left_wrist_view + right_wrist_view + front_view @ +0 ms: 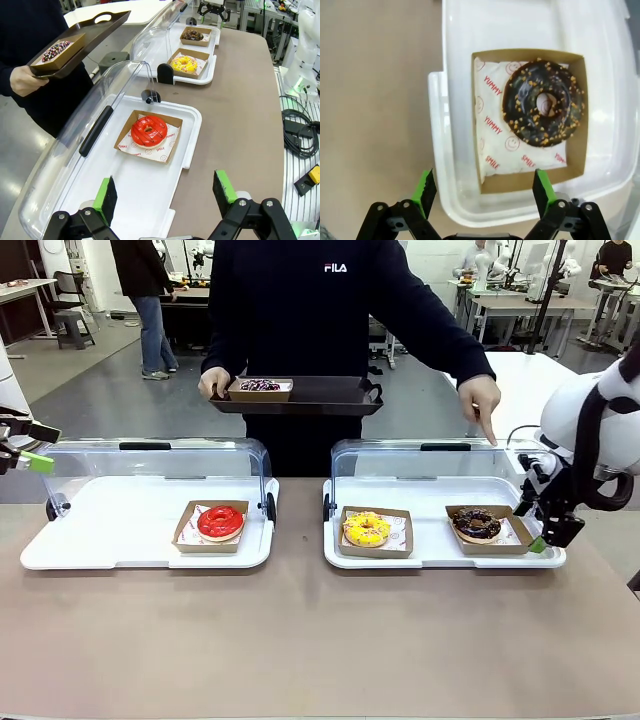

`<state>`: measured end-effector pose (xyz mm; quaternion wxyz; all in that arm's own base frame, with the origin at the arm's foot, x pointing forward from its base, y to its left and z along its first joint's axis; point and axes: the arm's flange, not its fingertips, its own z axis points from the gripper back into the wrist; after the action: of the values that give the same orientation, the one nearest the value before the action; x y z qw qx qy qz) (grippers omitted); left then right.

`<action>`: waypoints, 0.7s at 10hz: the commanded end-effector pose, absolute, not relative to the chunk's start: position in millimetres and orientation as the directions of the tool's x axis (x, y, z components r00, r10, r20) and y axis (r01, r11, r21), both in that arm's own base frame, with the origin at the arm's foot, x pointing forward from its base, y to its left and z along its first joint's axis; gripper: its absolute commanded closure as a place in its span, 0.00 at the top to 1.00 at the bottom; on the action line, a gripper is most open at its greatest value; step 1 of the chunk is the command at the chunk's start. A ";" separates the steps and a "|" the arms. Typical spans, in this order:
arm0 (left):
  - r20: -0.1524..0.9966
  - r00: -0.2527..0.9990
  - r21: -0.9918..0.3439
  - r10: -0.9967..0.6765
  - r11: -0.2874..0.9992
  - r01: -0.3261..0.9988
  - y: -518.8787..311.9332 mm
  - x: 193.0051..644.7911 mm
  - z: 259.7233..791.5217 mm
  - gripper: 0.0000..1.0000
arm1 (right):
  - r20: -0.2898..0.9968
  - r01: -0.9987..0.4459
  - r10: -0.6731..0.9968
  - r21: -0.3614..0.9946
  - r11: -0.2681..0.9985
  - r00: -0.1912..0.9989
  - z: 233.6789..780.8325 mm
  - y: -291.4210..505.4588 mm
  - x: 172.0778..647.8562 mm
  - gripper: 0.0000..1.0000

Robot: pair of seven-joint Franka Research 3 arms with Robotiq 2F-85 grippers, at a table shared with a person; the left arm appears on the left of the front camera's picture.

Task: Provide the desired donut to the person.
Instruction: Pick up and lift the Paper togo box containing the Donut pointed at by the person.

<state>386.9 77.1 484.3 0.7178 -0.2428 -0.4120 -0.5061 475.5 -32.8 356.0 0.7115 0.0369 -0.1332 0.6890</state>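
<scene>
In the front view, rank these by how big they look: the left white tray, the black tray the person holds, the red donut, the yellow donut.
1. left white tray
2. black tray, though it is farther off
3. red donut and yellow donut: alike

Four ring donuts: a red-glazed donut (220, 522), a yellow-glazed donut (366, 529), two chocolate donuts (476, 524) (260, 386). Four brown cardboard trays (185, 535), two white lidded plastic display cases (110, 520) (430, 530), one black serving tray (330, 396).

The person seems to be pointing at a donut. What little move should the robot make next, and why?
Probably lower the right gripper so its open jaws straddle the wall of the box nearest them. The person's hand points down at the chocolate donut, and the gripper hangs right over that box's edge.
</scene>
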 end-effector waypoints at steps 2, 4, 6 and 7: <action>0.839 0.148 0.068 -0.524 0.371 0.926 77.9 386.4 484.0 1.00 | 0.277 -0.987 0.961 -0.147 0.070 0.027 337.5 -31.4 487.2 1.00; 0.839 0.148 0.068 -0.524 0.371 0.926 77.9 386.4 484.0 1.00 | 0.271 -0.989 0.962 -0.127 0.073 0.036 331.9 -31.7 490.5 1.00; 0.839 0.148 0.068 -0.524 0.371 0.926 77.9 386.4 484.0 1.00 | 0.266 -0.991 0.963 -0.108 0.076 0.044 329.0 -33.0 490.4 1.00; 0.839 0.148 0.068 -0.524 0.371 0.926 77.9 386.4 484.0 1.00 | 0.254 -0.991 0.966 -0.110 0.077 0.047 328.1 -33.7 490.8 1.00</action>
<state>386.9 77.1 484.2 0.7178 -0.2428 -0.4119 -0.5061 483.0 -31.1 330.9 0.7267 0.0525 -0.1332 0.6718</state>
